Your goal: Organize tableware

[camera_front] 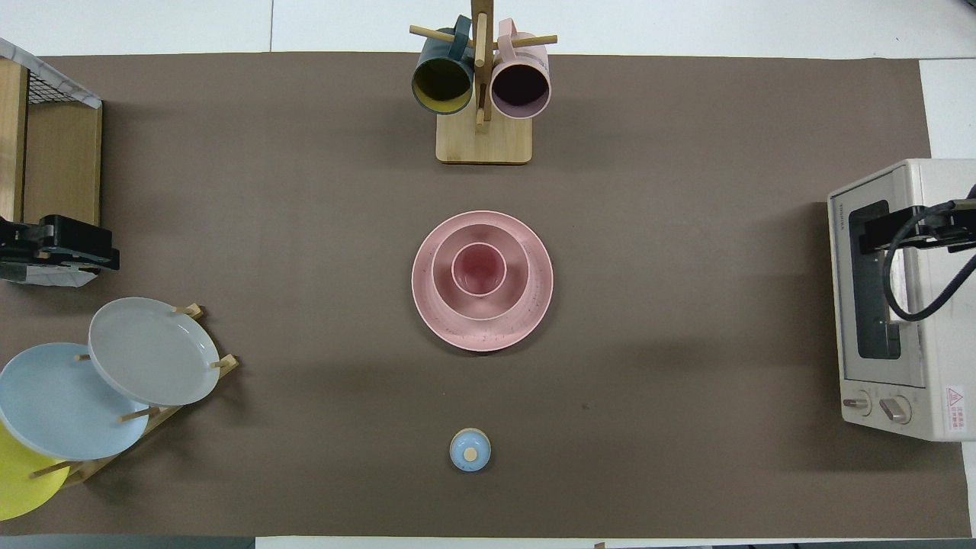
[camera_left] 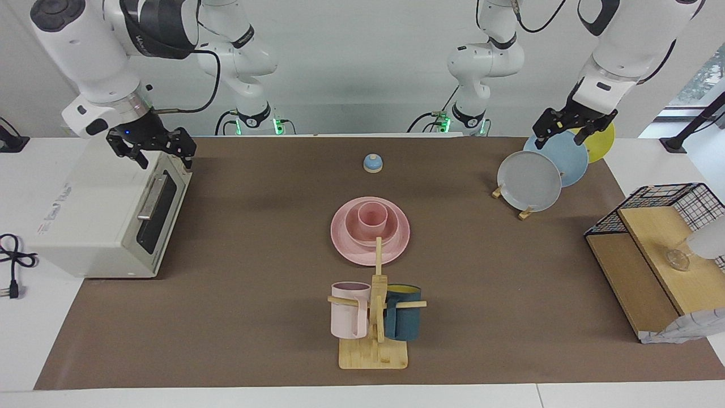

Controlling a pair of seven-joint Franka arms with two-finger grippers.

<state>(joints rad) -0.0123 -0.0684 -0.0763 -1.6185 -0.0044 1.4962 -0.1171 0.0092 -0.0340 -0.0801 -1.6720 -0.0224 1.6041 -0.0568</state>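
The matte pink set is stacked in the middle of the table. The wide plate [camera_left: 342, 243] [camera_front: 435, 313] lies flat, the bowl [camera_left: 351, 228] [camera_front: 446, 288] sits on it, and the small cup [camera_left: 372, 218] [camera_front: 479, 268] stands upright in the bowl. My left gripper [camera_left: 563, 136] [camera_front: 57, 248] is open and empty, raised over the plate rack at the left arm's end. My right gripper [camera_left: 164, 158] [camera_front: 911, 229] is open and empty, raised over the toaster oven at the right arm's end. Both are well away from the pink set.
A wooden mug tree [camera_left: 374, 354] with a pale-pink mug [camera_left: 348, 311] and a teal mug [camera_left: 403, 320] stands farther from the robots than the set. A rack holds grey [camera_left: 529, 180], blue and yellow plates. Also here: a toaster oven [camera_left: 102, 215], a small blue lid [camera_left: 373, 163] and a wire-and-wood shelf [camera_left: 651, 266].
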